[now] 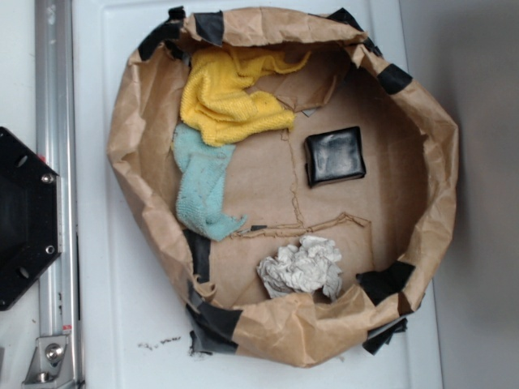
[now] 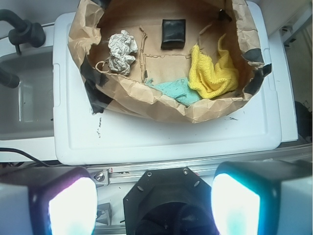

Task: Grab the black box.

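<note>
I observe a shallow nest of crumpled brown paper (image 1: 146,105), its rim patched with black tape (image 1: 209,26), sitting on a white worktop (image 1: 122,324).

The black box (image 1: 334,156) lies flat on the paper floor inside the nest, toward the right half in the exterior view. Its glossy surface is slightly wrinkled. It stands clear of the other contents and nothing touches it.

A yellow cloth (image 1: 231,97) lies bunched at the upper left of the nest, with its edge close to the box. A light blue cloth (image 1: 203,182) lies directly below the yellow one and partly under its edge. A crumpled paper wad (image 1: 302,266) rests near the lower rim, below the box and apart from it.

In the wrist view, the pincer (image 2: 154,203) is far back from the nest, above a black hexagonal plate (image 2: 166,183) and a metal rail (image 2: 73,172). Its two fingers (image 2: 234,203) appear as bright, blurred pads at the bottom corners, set wide apart with nothing between them. From this view the box (image 2: 173,33) lies at the far side of the nest, past the cloths.
</note>
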Motion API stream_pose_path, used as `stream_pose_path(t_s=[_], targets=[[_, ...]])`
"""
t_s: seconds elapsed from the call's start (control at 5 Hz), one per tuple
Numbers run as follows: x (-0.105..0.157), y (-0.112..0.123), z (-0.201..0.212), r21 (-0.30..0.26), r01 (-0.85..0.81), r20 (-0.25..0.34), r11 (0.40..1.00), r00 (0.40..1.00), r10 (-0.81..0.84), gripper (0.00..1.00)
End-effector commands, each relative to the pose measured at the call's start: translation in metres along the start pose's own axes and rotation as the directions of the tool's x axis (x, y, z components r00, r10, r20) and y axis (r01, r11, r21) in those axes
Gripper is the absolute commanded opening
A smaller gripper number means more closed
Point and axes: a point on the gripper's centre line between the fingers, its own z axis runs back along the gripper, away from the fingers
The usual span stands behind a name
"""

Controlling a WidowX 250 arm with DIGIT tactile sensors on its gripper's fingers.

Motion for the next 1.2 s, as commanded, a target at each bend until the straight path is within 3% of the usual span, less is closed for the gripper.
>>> stream_pose_path(t_s=[0.0,0.2,0.4,0.6,0.8,1.0], targets=[[0.0,0.0,0.0,0.0,0.0,0.0,1.0,1.0,0.0,1.0],[0.046,0.012,-0.039,0.078,-0.066,0.022,0.995,0.998,0.064,1.0],[0.082,0.038,-0.076,0.108,-0.108,0.038,0.988,0.994,0.105,1.0],[0.104,0.063,-0.103,0.13,-0.132,0.0,0.983,0.991,0.133,1.0],[0.121,0.101,-0.145,0.133,-0.071,-0.065,0.989,0.995,0.08,1.0],[0.145,0.096,-0.171,0.082,-0.028,-0.081,0.996,0.996,0.034,1.0]])
